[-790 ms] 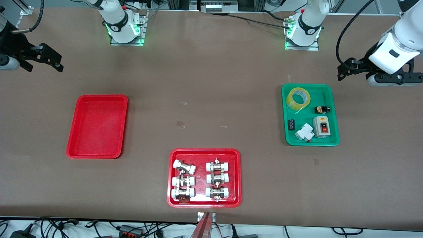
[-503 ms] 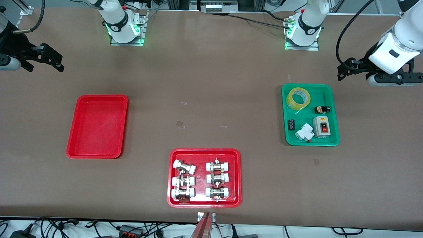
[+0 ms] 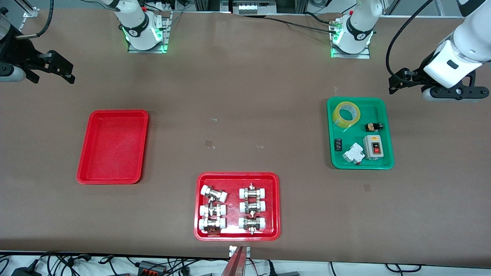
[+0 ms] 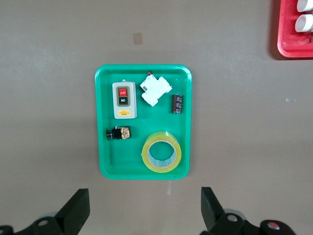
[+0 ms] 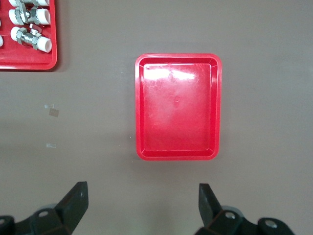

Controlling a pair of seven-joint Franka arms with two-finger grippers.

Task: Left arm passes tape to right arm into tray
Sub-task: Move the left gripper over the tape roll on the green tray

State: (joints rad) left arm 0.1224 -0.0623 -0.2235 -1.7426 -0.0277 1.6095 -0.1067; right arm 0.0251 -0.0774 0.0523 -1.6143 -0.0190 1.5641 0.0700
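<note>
The tape is a translucent yellow roll lying flat in the corner of a green tray farthest from the front camera. It also shows in the left wrist view. My left gripper hangs open and empty above bare table beside that tray, toward the robot bases; its fingers stand wide apart. The plain red tray lies empty at the right arm's end and sits in the middle of the right wrist view. My right gripper is open and empty, up over the table's edge beside that tray.
The green tray also holds a grey switch box, a white breaker, and two small black parts. A red tray with several white-capped metal fittings sits near the front edge. Small tape scraps dot the brown table.
My left gripper has shifted slightly toward the middle of the table, closer to the green tray. My right arm has barely moved. The tape lies as before.
</note>
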